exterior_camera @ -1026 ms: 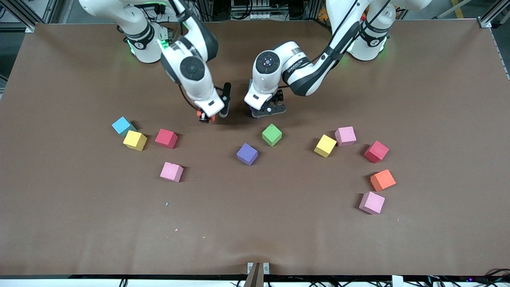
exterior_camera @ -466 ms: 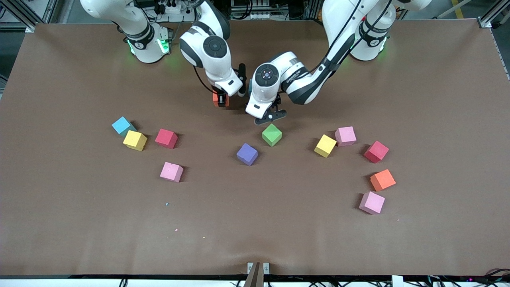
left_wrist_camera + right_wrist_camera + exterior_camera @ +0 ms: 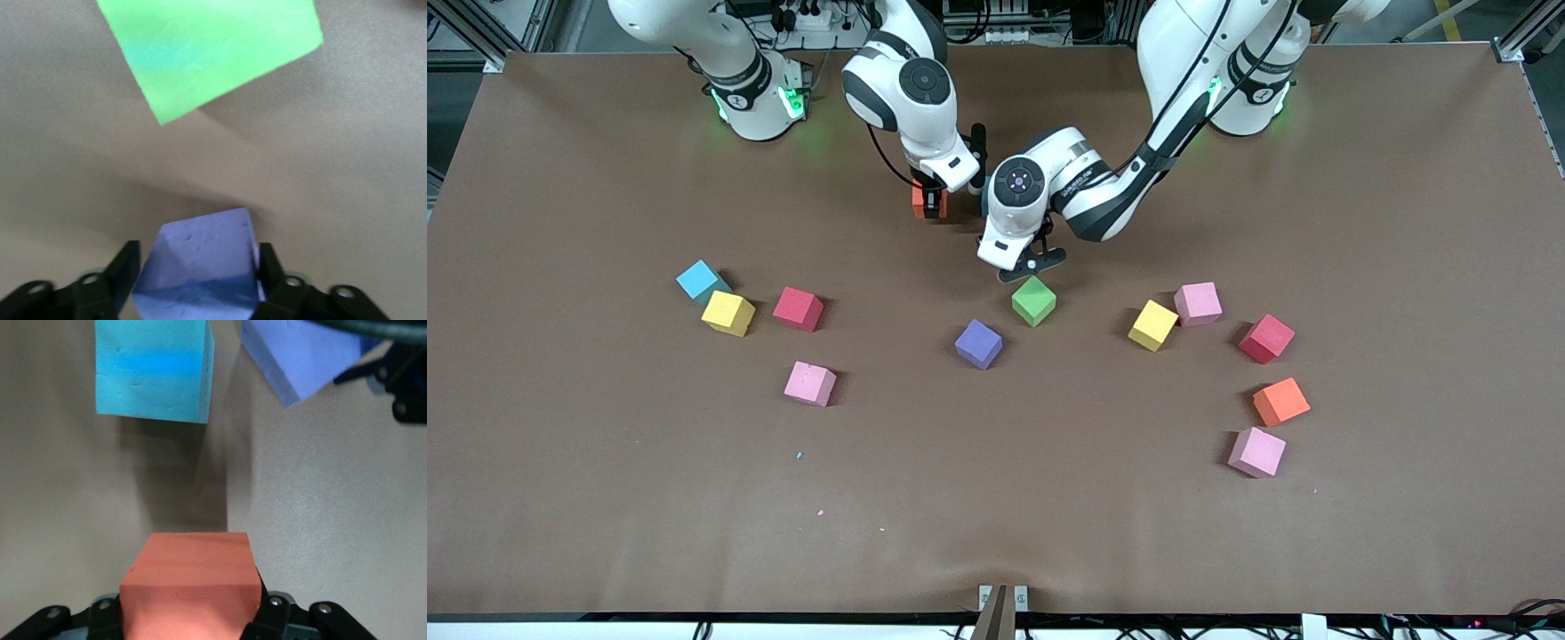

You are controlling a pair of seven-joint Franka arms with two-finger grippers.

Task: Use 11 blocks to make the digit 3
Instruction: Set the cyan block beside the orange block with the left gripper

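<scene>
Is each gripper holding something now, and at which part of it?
The right gripper holds an orange block by two opposite side faces. The left gripper holds nothing yet; it is closing on a purple block.

We see the two grippers crowding each other near the middle of the table: the right gripper [image 3: 930,201], clamped on an orange block [image 3: 190,587], hangs just beside the left gripper [image 3: 1030,264], which is closing on a purple block [image 3: 200,267]. A light blue block [image 3: 153,367] lies close ahead of the orange one. The green block [image 3: 1034,300] sits right under the left gripper – little room there. Block clusters flank both ends; between them another purple block [image 3: 978,344] stands. The table's [image 3: 996,507] strip nearest the front camera lies open.
</scene>
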